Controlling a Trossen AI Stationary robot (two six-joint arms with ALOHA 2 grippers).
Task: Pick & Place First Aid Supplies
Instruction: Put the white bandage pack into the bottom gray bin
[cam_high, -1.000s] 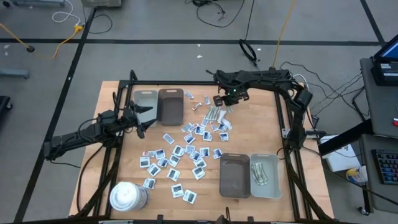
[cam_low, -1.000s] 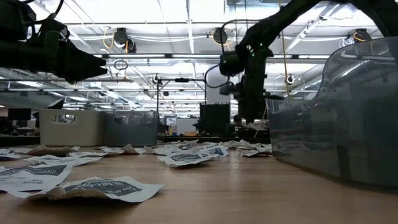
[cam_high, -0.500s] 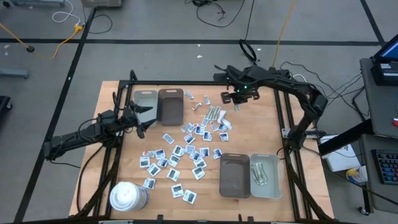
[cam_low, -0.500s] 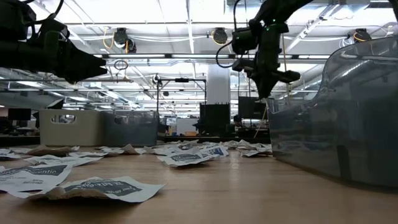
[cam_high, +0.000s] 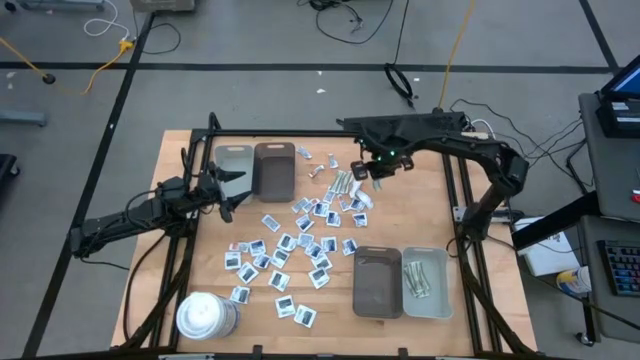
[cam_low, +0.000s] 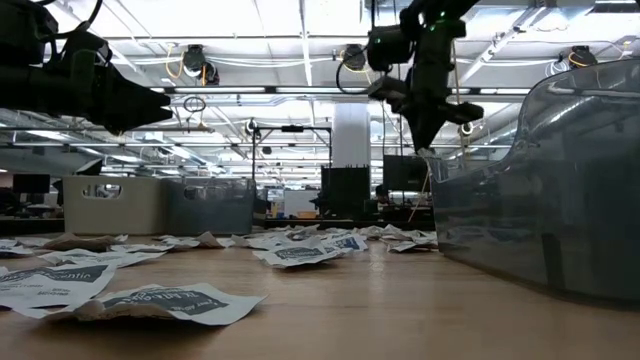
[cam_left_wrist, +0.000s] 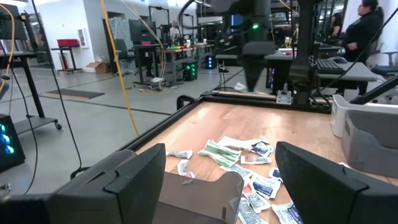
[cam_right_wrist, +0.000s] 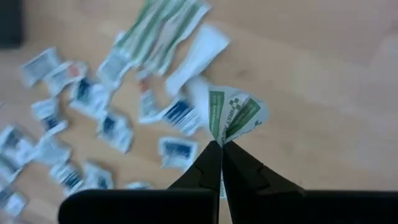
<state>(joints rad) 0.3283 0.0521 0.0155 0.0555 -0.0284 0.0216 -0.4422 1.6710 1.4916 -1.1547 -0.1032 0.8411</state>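
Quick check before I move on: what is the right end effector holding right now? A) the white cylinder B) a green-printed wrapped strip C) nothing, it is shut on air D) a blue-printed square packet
B: the right wrist view shows the right end effector shut on a green-printed wrapped strip, lifted above the scattered packets on the table.

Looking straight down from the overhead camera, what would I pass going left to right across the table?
Left gripper → grey tray → brown tray → scattered white packets → right gripper, pinching a green-printed strip → pale tray of strips.
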